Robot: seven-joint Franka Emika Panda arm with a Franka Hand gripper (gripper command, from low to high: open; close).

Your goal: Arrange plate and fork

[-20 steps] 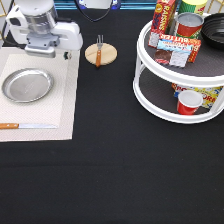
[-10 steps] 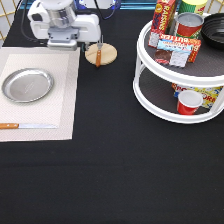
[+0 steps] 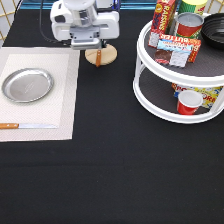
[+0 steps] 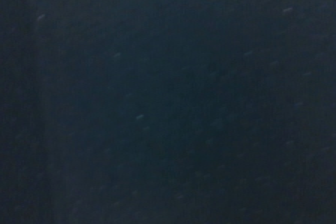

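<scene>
The silver metal plate [image 3: 27, 85] lies on the beige placemat [image 3: 65, 105] at the exterior view's left. The fork [image 3: 98, 57], with its brown wooden handle, lies on a small tan wooden disc [image 3: 107, 54] at the top middle; its tines are hidden behind my hand. My gripper [image 3: 86, 44] hangs at the top, just over the disc's left part and close above the fork. The white hand body hides its fingers. The wrist view shows only dark tablecloth.
A wooden-handled knife [image 3: 27, 126] lies along the placemat's bottom edge. A white two-tier turntable [image 3: 150, 95] at the right holds cans, boxes and a red cup [image 3: 189, 102]. The table is covered by a black cloth [image 3: 115, 170].
My gripper has moved from over the placemat's top-right part toward the exterior view's right and now sits over the wooden disc and fork. Plate and knife have not moved.
</scene>
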